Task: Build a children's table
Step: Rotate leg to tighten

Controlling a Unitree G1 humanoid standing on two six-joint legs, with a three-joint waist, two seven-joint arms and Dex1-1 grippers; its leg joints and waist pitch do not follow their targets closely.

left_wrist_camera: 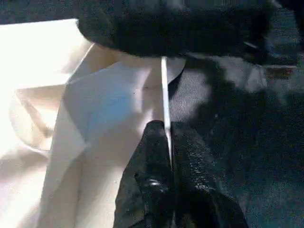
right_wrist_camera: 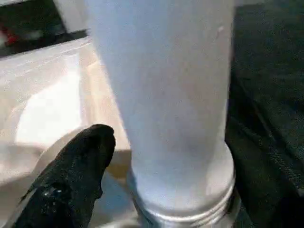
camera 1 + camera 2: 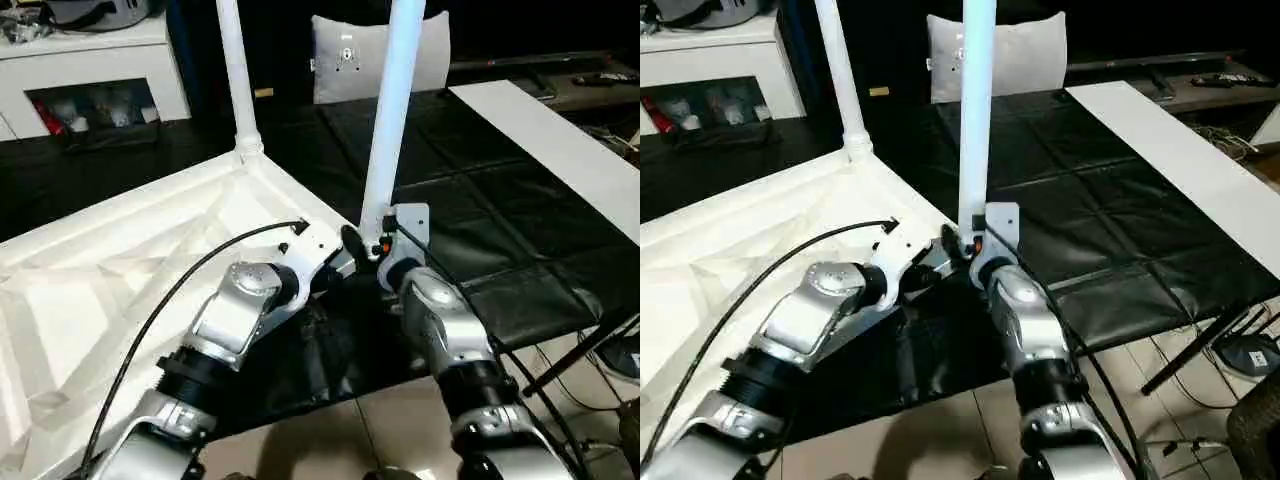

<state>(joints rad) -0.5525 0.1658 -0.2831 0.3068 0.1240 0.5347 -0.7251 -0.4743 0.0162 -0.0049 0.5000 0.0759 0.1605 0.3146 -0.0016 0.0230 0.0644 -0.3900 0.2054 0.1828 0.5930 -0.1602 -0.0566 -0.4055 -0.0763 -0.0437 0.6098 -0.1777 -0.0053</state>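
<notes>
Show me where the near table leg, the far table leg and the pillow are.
near table leg (image 3: 385,150), left eye view, middle of the tube
far table leg (image 3: 237,75), left eye view, tube
pillow (image 3: 1025,60), right eye view, right half

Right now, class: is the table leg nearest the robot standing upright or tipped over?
Upright. The near leg rises straight from the corner of the table top; its threaded base sits at the socket.

Black quilted mat (image 3: 480,210) covers the work surface. A grey-white pillow (image 3: 345,55) stands upright at its far edge. A long white board (image 3: 560,150) lies along the right side. At far left stands a white cabinet (image 3: 90,70) with glass doors. Beige tiled floor (image 3: 1200,420) at near right carries dark cables (image 3: 1185,385).
</notes>
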